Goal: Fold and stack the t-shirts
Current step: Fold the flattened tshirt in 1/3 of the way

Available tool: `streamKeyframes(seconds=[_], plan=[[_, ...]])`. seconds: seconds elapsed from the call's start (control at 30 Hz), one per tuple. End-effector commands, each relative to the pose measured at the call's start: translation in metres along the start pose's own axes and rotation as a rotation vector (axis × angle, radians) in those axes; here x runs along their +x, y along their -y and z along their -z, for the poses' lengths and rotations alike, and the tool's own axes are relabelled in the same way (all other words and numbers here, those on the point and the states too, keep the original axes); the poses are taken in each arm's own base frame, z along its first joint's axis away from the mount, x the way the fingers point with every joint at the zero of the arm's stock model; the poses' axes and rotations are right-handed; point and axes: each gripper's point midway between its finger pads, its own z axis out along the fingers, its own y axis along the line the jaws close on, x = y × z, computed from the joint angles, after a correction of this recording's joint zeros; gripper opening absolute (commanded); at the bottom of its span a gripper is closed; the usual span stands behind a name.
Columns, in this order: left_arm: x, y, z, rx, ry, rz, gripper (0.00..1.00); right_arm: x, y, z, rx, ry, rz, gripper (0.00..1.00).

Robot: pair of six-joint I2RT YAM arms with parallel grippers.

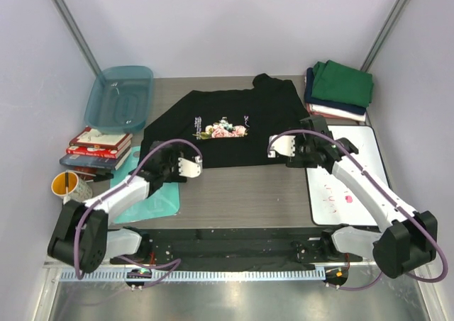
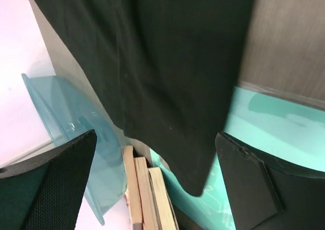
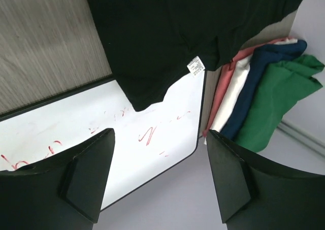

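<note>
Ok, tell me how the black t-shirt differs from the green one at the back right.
The black t-shirt lies spread open across the middle of the table; the green t-shirt is folded. The black one carries a floral print and white script; the green one looks plain. The black one lies by itself, while the green one tops a pile of folded tees. Both are soft cloth tees.

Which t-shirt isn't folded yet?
The black floral-print t-shirt, spread flat in the middle; the others, green on top, sit folded in a stack at the far right corner.
</note>
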Motion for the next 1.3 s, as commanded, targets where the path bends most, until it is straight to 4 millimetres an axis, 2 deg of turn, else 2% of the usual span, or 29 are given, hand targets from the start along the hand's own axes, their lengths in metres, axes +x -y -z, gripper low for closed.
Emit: streamKeyframes(seconds=[0.0, 0.13, 0.23, 0.33, 0.47, 0.53, 0.73, 0.97, 1.03, 1.27], plan=[[-0.003, -0.055, -0.002, -0.084, -0.003, 0.051, 1.0, -0.015, -0.016, -0.004, -0.116, 0.08, 0.088, 0.79], [0.004, -0.063, -0.008, -0.068, -0.044, 0.075, 1.0, -0.017, -0.029, -0.018, -0.21, 0.079, 0.087, 0.79], [0.007, -0.059, -0.008, -0.034, -0.056, 0.081, 1.0, -0.012, -0.041, -0.033, -0.273, 0.059, 0.098, 0.78], [0.015, -0.049, -0.001, 0.026, -0.056, 0.086, 1.0, -0.013, -0.046, -0.045, -0.315, 0.06, 0.101, 0.78], [0.018, -0.043, 0.013, 0.07, -0.032, 0.093, 1.0, -0.015, -0.043, -0.057, -0.332, 0.05, 0.09, 0.78], [0.02, -0.032, 0.013, 0.099, -0.037, 0.071, 1.0, -0.012, -0.045, -0.068, -0.339, 0.029, 0.086, 0.78], [0.027, -0.011, 0.007, 0.103, -0.043, 0.003, 1.0, -0.006, -0.023, -0.1, -0.255, -0.008, 0.061, 0.76], [0.034, 0.007, 0.002, 0.127, -0.056, -0.043, 1.0, 0.014, -0.002, -0.121, -0.217, -0.068, -0.004, 0.75], [0.037, 0.013, -0.001, 0.136, -0.067, -0.054, 1.0, 0.017, 0.004, -0.123, -0.204, -0.074, -0.021, 0.75], [0.059, 0.035, -0.001, 0.217, -0.11, -0.058, 1.0, 0.021, 0.001, -0.122, -0.207, -0.08, -0.018, 0.75]])
